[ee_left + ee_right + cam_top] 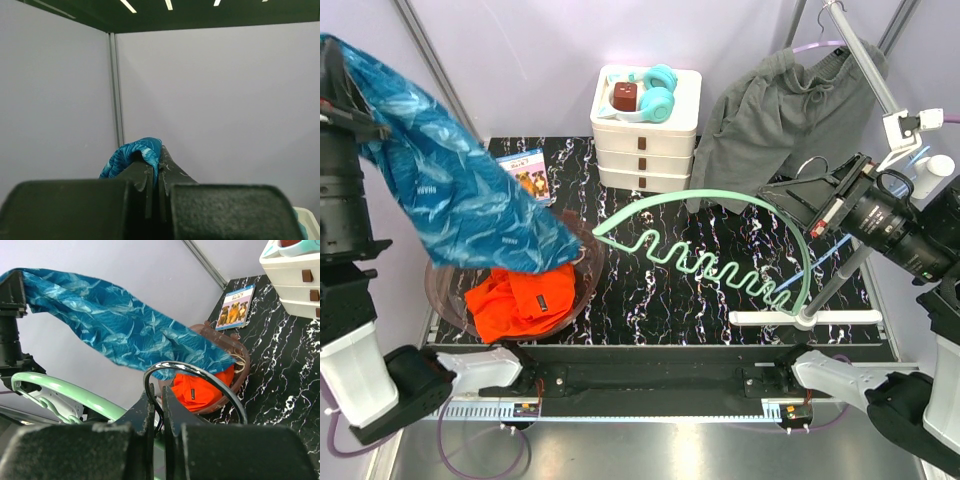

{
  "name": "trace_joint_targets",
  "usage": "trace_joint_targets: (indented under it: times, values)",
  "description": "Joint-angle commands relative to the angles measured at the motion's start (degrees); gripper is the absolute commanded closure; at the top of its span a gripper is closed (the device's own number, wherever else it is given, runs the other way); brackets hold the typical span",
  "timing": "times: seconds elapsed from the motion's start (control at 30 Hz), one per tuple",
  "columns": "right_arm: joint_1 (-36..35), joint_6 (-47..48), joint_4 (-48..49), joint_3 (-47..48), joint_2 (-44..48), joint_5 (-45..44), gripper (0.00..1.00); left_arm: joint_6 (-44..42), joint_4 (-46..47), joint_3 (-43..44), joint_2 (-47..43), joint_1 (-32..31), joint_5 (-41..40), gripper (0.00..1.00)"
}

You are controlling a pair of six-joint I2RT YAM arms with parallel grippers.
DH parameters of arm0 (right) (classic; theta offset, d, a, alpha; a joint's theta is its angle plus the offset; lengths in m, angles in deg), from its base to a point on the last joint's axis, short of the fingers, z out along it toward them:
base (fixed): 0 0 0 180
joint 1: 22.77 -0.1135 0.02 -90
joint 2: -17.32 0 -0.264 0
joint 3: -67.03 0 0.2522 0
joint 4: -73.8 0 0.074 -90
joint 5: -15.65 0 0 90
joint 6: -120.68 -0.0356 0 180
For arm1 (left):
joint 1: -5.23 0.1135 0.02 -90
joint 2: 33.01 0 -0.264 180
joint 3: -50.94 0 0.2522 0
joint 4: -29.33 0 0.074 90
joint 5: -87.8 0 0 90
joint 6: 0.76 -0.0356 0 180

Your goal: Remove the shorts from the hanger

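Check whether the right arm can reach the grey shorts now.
Probably not yet: the right gripper is shut on the hanger. Otherwise the grey shorts hang close beyond it, with nothing between.

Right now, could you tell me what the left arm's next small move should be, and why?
Probably lower the left claw toward the brown bowl and release: it is shut on the blue shorts, which are off the green hanger and already trail onto the orange shorts there.

Lavender walls, black marbled table, ceiling lights
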Motion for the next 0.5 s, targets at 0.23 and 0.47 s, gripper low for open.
trace_joint_targets:
  times: [0.23,0.47]
  values:
    - [0.1,1.0,2.6,-2.1,1.3,1.1,1.00,23.1,-9.5,-36.4,-11.6,1.1,-3.8,1.00]
    - [0.1,1.0,4.6,-6.5,2.9,1.6,1.00,47.4,-16.7,-61.4,-17.9,10.8,-1.2,1.00]
